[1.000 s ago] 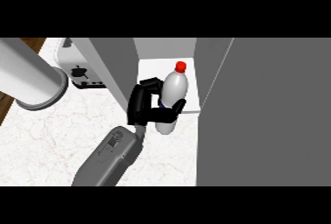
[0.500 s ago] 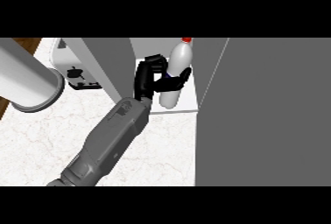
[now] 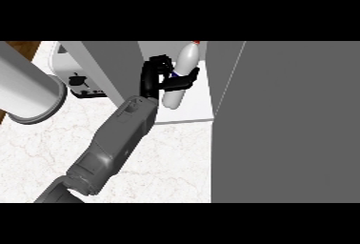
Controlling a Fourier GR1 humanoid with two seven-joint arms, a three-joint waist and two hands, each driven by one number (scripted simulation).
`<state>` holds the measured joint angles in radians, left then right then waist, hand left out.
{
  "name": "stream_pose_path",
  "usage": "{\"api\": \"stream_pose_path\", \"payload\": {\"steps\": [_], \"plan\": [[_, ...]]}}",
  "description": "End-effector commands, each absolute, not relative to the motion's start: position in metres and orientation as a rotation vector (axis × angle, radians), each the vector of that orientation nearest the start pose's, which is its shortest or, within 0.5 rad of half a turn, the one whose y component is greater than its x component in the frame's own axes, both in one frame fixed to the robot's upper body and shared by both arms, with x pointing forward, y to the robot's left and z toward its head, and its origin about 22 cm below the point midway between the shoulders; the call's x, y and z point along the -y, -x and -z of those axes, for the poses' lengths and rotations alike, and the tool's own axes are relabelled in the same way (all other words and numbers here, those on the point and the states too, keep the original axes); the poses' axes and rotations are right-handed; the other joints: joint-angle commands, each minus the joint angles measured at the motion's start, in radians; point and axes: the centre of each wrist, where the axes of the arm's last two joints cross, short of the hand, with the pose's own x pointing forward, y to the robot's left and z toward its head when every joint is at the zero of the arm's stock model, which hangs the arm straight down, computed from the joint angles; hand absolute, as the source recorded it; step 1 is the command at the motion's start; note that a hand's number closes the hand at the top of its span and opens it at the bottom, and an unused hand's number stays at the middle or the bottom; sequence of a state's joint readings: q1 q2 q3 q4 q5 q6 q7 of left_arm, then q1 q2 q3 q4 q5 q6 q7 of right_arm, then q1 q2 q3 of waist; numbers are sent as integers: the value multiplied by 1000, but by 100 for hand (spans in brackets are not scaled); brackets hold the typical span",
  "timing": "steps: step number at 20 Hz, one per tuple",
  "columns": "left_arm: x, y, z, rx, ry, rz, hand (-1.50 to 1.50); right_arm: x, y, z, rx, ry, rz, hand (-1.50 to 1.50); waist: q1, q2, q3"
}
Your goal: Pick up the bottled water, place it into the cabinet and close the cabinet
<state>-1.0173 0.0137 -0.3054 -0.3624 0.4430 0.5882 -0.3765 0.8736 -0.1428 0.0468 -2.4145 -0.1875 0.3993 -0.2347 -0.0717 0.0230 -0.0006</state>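
The bottled water (image 3: 184,62) is white with a red cap and stands nearly upright over the white cabinet shelf (image 3: 191,114). My left hand (image 3: 156,78) is shut on it, fingers and thumb curled round its middle from the left. Whether the bottle's base touches the shelf I cannot tell. The left forearm (image 3: 116,138) runs in from the lower left. A thick pale cylinder (image 3: 28,88) shows at the left edge; the right arm is out of view.
The open cabinet door (image 3: 288,124) is a large grey panel filling the right side. A grey cabinet side panel (image 3: 109,64) stands left of the hand. A white toaster (image 3: 81,85) sits behind it on the marble counter (image 3: 169,162).
My left hand has carried the bottle up and farther back, deeper over the cabinet shelf, and the forearm has stretched out after it.
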Motion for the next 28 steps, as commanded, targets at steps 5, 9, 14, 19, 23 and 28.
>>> {"api": "stream_pose_path", "payload": {"steps": [5,9,14,19,23,28], "plan": [[-117,-428,-26,1629,-341,-48,150,266,-44,-118,1875,-243,-130,-150,-10,7,-1],[-123,-427,-18,1673,-466,42,-150,269,-45,-108,1874,-252,-147,-150,-32,16,-1],[-105,-430,-29,1716,-567,68,-150,271,-48,-104,1886,-252,-150,-150,-45,21,-1],[-121,-438,-40,1728,-544,50,-150,267,-45,-104,1856,-292,-172,-150,-42,19,-2],[-118,-448,-66,1808,-363,63,-150,275,-44,-99,1855,-302,-161,-150,-36,14,-1],[-96,-440,-58,1916,-147,-8,-150,271,-46,-98,1843,-311,-153,-150,-4,9,-2]]}}
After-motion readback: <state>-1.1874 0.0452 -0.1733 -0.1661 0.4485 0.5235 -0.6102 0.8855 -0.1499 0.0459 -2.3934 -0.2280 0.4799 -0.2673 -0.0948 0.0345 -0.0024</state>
